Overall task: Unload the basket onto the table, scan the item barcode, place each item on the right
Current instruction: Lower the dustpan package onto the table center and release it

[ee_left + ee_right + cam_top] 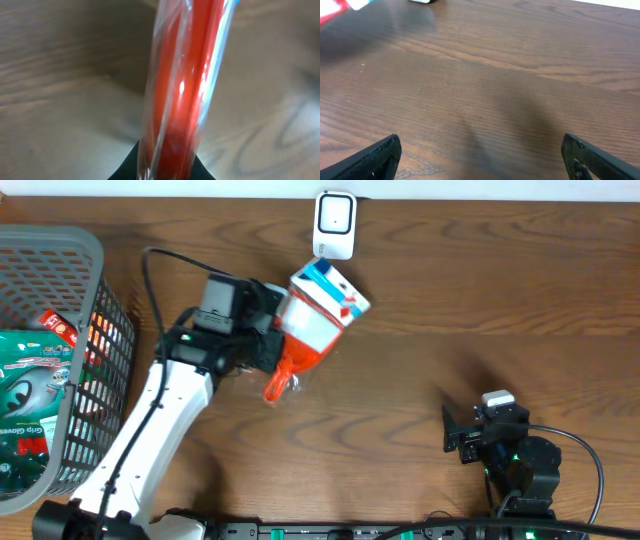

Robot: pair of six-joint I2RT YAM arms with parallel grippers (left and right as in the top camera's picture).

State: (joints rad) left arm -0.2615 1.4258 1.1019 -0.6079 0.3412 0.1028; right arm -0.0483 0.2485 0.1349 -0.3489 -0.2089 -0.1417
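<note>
Red-orange packaged item in clear plastic, white-blue header card, angled diagonally, header just beside white barcode scanner.

A basket is sitting at the left edge of the table, with packets lying inside it. A scanner is lying at the far edge, near the middle. Just in front of it, and slightly to its left, the packaged item is hanging over the table, its left side sitting in the left gripper. The right gripper is sitting at the near right, well apart from both the packaged item and the scanner.
</note>
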